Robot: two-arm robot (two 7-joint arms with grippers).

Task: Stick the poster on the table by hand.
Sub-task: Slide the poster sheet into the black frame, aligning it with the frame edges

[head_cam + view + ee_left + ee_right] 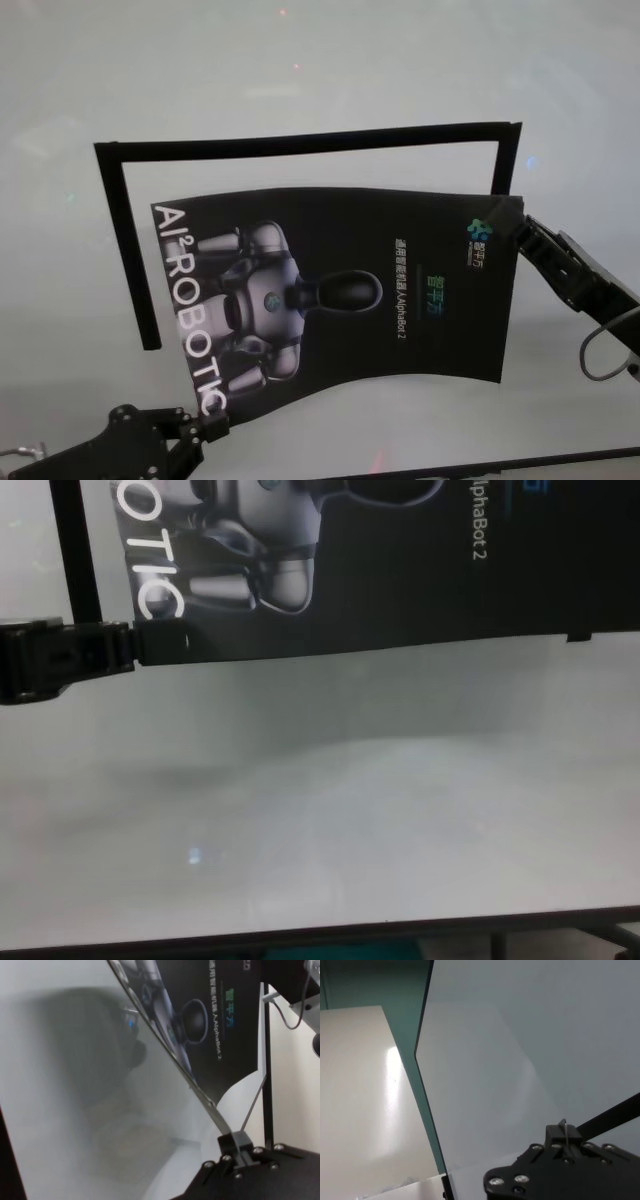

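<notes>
While both arms carry the poster (330,290) above the table (320,70), I read this as the positioning step. My left pincer (205,428) is pressed together on the near-left corner, by the white lettering, and my right pincer (520,232) pinches the far-right corner beside the small logo. Holding opposite corners keeps the sheet stretched, though it sags in a curve between them, and the left wrist view shows its edge lifted off the table. Black tape strips (300,143) mark an open frame on the table; the poster sits partly inside it, skewed. I judge the sheet must be squared to that frame and lowered flat before pressing down. A slack middle could trap a crease.
</notes>
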